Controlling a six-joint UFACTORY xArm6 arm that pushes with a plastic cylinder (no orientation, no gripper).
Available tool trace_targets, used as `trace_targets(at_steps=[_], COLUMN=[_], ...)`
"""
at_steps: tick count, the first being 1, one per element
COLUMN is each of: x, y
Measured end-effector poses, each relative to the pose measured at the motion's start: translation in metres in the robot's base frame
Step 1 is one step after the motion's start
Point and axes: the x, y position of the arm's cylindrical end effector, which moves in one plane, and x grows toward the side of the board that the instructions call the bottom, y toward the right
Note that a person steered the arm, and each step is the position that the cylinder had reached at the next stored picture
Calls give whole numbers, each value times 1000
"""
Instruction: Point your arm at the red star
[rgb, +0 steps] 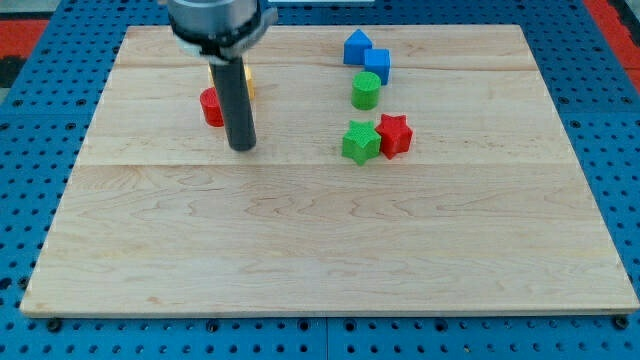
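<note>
The red star (396, 134) lies on the wooden board (320, 240), right of centre, touching a green star (360, 141) on its left. My tip (242, 147) rests on the board well to the view's left of the red star, just below and right of a red block (211, 106) that the rod partly hides. A yellow block (248, 82) shows only as slivers behind the rod.
A green cylinder (366, 90) stands above the two stars. Two blue blocks (357, 47) (377, 65) sit above it near the board's top edge. The board lies on a blue perforated table (30, 160).
</note>
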Motion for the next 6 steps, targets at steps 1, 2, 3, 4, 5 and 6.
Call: trace_targets(at_steps=[1, 2, 3, 4, 5, 6], x=[32, 40, 38, 18, 6, 6], y=[43, 130, 184, 187, 187, 189])
